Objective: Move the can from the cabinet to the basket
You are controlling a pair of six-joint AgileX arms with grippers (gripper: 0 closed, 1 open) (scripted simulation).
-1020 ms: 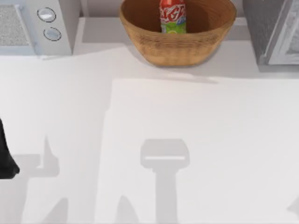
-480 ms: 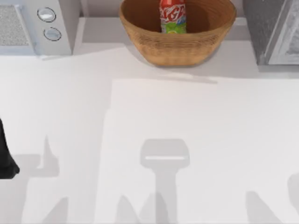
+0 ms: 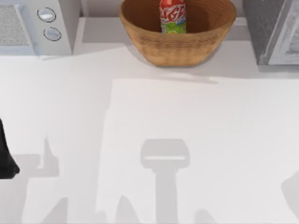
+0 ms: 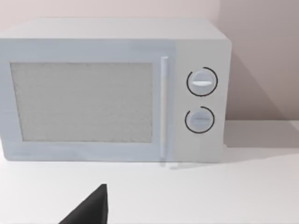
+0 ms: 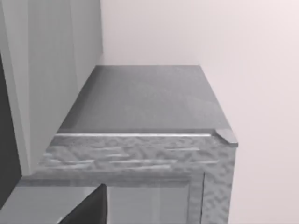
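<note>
Standing upright in basket [image 3: 187, 44]: can [image 3: 172, 16]

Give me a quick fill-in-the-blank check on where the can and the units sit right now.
1. The can stands upright inside the ____.
2. The microwave has ____ round knobs beside its door.
3. In the top view the cabinet sits at the table's far ____ corner.
4. The left arm sits at the table's ____ edge.

Missing words: basket; two; right; left
</note>
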